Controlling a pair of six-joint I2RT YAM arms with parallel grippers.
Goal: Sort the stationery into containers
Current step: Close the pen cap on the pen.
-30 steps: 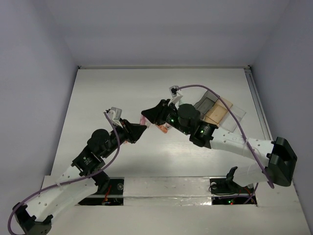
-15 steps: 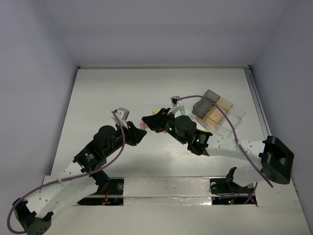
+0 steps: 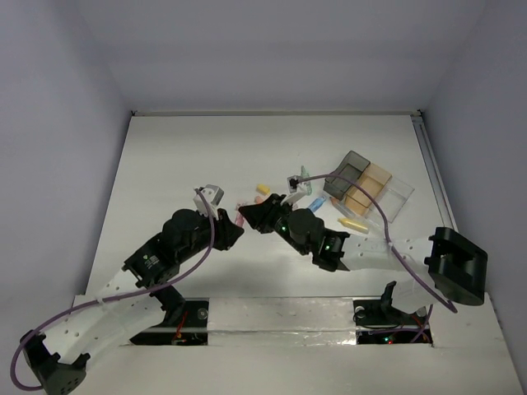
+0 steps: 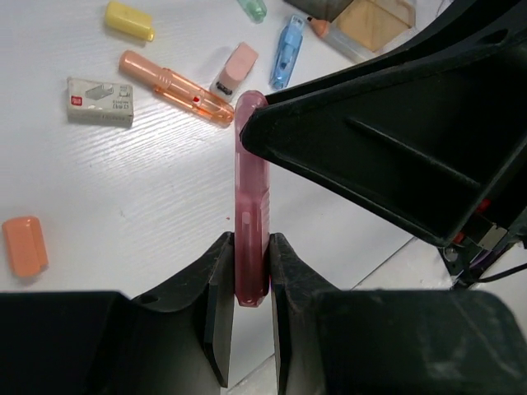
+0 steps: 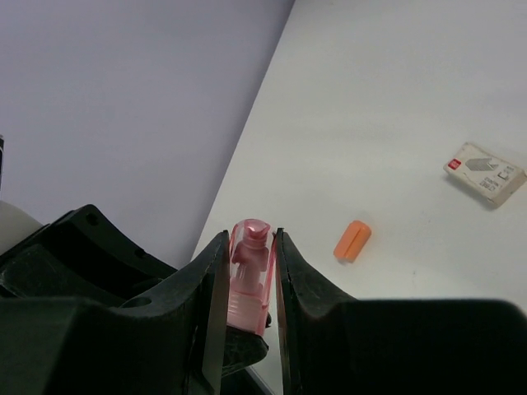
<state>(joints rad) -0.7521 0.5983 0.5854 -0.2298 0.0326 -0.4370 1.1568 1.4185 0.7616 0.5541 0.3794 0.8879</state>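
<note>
**Left tool** [image 4: 247,247] is clamped on one end of the pink pen [image 4: 249,164]. **Right tool** [image 5: 251,247] is clamped on the other end, so both hold the pen above the white tabletop [image 3: 181,156]. Pale lilac walls [image 3: 272,49] enclose the tabletop on three sides.

Loose pieces lie beyond the tools:
- an orange pen [image 4: 175,86]
- a grey-white block [image 4: 100,102]
- a yellow piece [image 4: 128,20]
- a blue piece [image 4: 286,51]
- an orange cap [image 4: 25,245]
- a green piece [image 4: 254,8], cut off by the frame edge

The containers [image 3: 368,188] stand to the right, apart from the pen and partly crossed by a purple cable [image 3: 385,220]. The block's label bears a red mark, and its print is too small to read.
</note>
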